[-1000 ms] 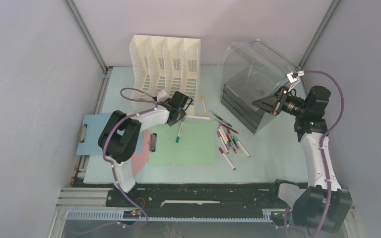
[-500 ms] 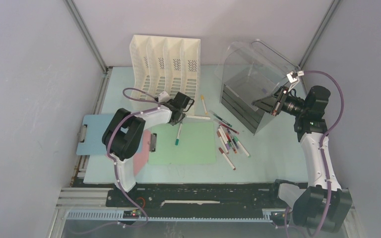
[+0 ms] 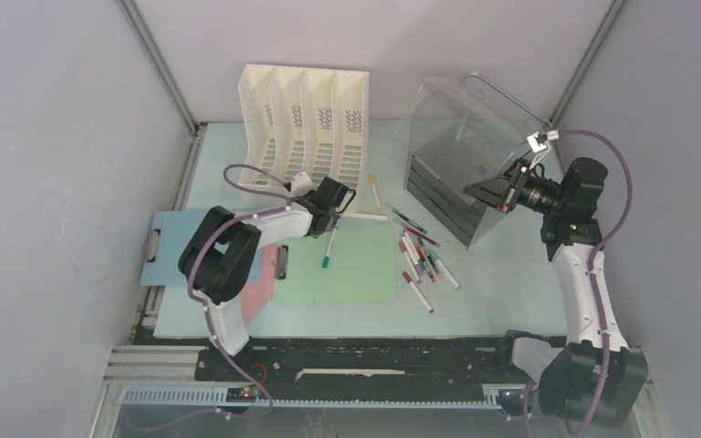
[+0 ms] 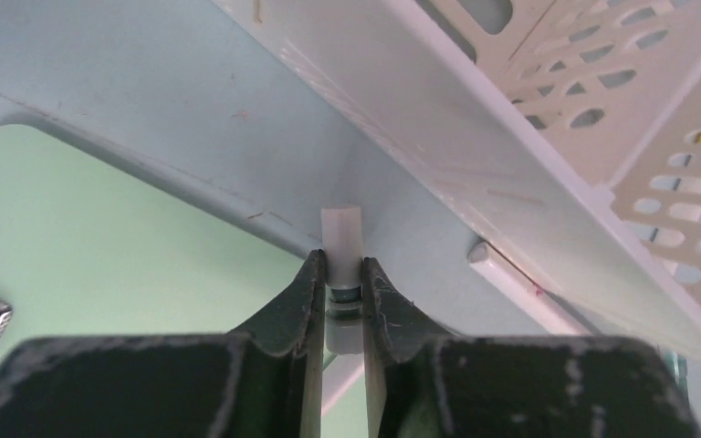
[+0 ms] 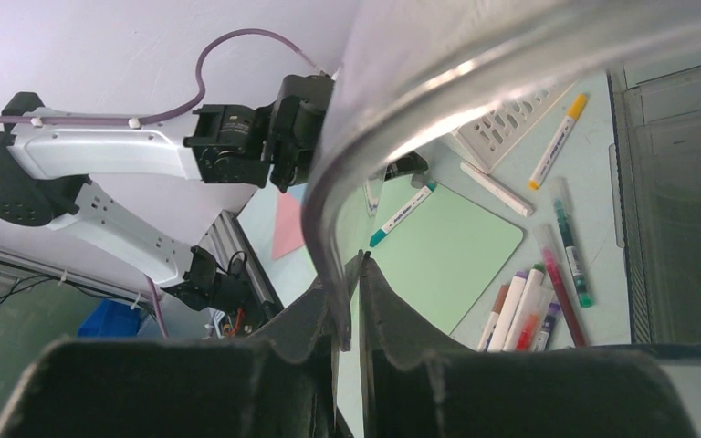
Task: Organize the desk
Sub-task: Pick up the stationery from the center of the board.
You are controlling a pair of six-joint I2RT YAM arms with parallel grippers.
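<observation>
On the pale mint desk (image 3: 511, 274), a white marker with a teal cap (image 3: 329, 246) lies across the top edge of a green clipboard (image 3: 347, 269). My left gripper (image 3: 330, 219) is shut on the marker's white back end (image 4: 342, 239), just in front of the white file rack (image 3: 306, 114). The jaws pinch it from both sides in the left wrist view. My right gripper (image 3: 504, 195) is raised and shut on the curved rim (image 5: 327, 228) of a clear plastic box lid (image 3: 470, 119), holding it tilted up.
Several loose markers (image 3: 424, 260) lie right of the green clipboard. A yellow-capped marker (image 3: 374, 192) and a white pen (image 3: 365, 216) lie near the rack. A blue clipboard (image 3: 169, 246) and a pink sheet (image 3: 260, 297) sit at the left. The dark tray stack (image 3: 438, 187) stands under the lid.
My left gripper has closed from open onto the marker's white end and shifted slightly left. The right arm and the lid have not moved.
</observation>
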